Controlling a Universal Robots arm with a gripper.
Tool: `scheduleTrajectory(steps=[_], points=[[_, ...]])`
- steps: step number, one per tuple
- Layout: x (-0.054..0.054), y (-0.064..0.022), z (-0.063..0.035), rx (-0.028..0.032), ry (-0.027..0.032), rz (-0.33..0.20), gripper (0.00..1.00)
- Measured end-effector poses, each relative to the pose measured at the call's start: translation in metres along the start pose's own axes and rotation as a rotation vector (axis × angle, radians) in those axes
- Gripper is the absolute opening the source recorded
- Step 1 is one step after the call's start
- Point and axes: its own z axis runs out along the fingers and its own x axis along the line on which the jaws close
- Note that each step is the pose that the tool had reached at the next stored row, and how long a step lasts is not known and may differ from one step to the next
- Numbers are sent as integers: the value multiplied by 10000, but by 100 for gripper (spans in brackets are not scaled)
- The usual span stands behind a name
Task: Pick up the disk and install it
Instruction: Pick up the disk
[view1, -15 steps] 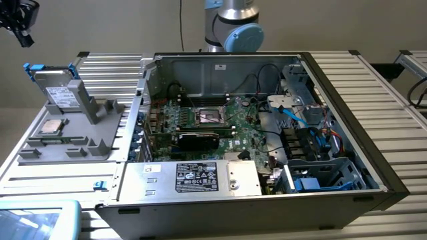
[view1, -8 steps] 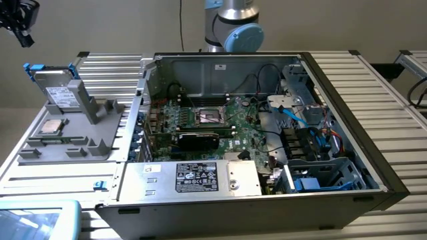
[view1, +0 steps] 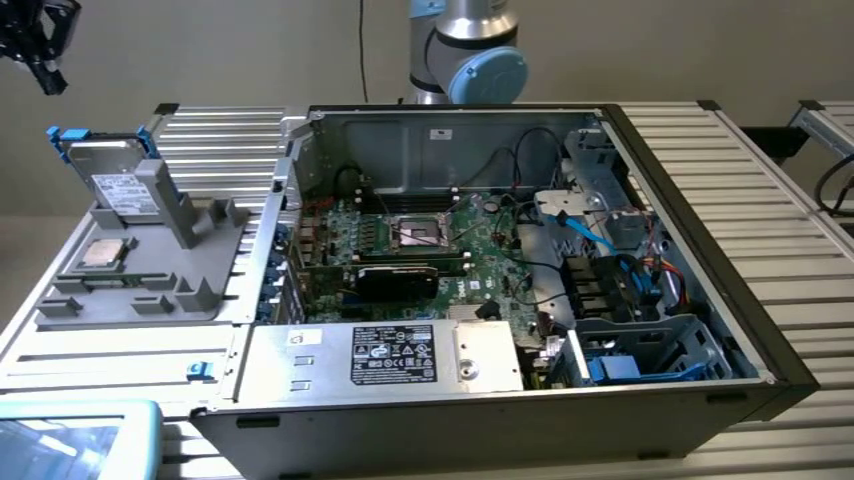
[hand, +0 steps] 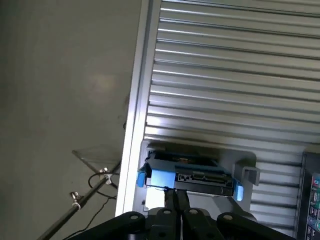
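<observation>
Claw (hand: 175, 199): fingers pressed together, holding nothing, raised above the ribbed bench (view1: 747, 170). Open computer case (view1: 400, 140) lies on the bench, well off to one side of the claw. Grey holder (view1: 200, 225) sits below the claw, beside the case. Disk (view1: 118, 180) stands on edge in that holder, beneath the claw's tips, untouched. Small square chip (view1: 103, 253) lies flat in the holder, just beside the disk.
</observation>
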Motion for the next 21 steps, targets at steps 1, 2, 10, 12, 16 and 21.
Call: scheduleTrajectory(steps=[1,2,10,12,16,21], points=[[0,0,0,4,2,-180,11],[0,0,0,7,4,-375,11],[0,0,2,36,18,-1830,11],[0,0,3,43,21,-2184,11],[0,0,5,56,28,-2909,11],[0,0,8,74,34,-3829,11]])
